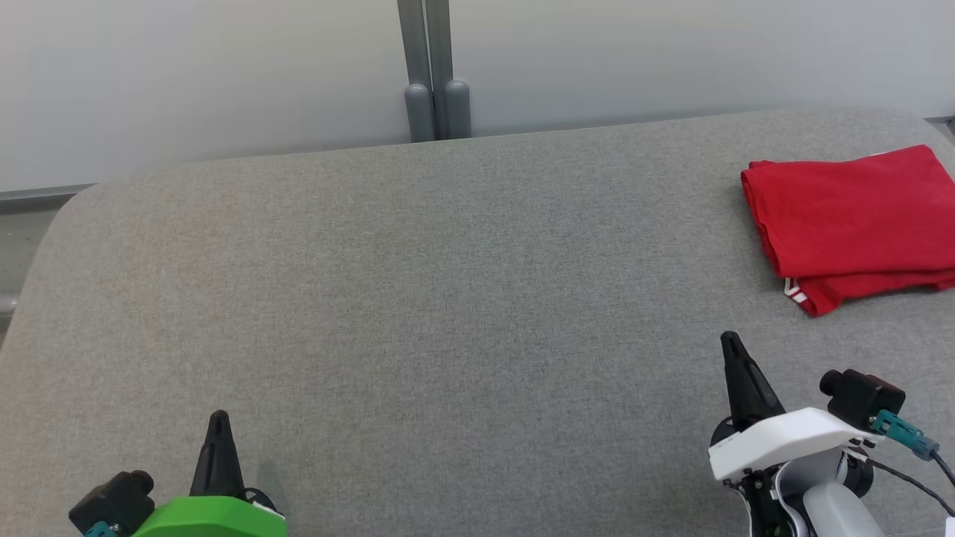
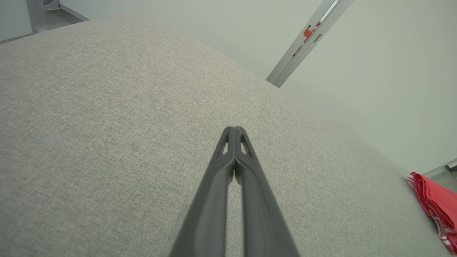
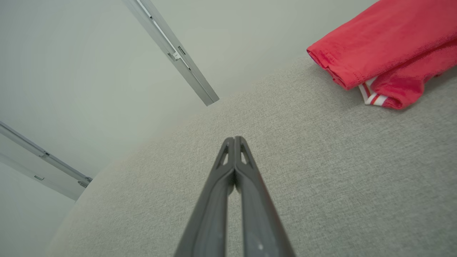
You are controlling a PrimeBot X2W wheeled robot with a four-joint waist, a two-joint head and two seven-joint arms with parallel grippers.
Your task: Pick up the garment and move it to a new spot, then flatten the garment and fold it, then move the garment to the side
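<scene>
Red folded cloth garment with white-striped trim point(image 1: 850, 220): lies at the far right of the grey fabric-covered table point(image 1: 448, 298). Its right edge runs out of frame, so it possibly overhangs. Left gripper point(image 1: 218, 421) and right gripper point(image 1: 731, 347): both clenched on nothing, well apart from the cloth. Likely the set-aside step. Any nudge should push the whole stack and avoid the loose striped corner.

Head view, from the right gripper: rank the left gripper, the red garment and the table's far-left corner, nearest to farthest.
1. red garment: folded, just ahead and to the right of the right gripper.
2. left gripper: across the table, at the near left.
3. table's far-left corner: farther left and well back.
</scene>
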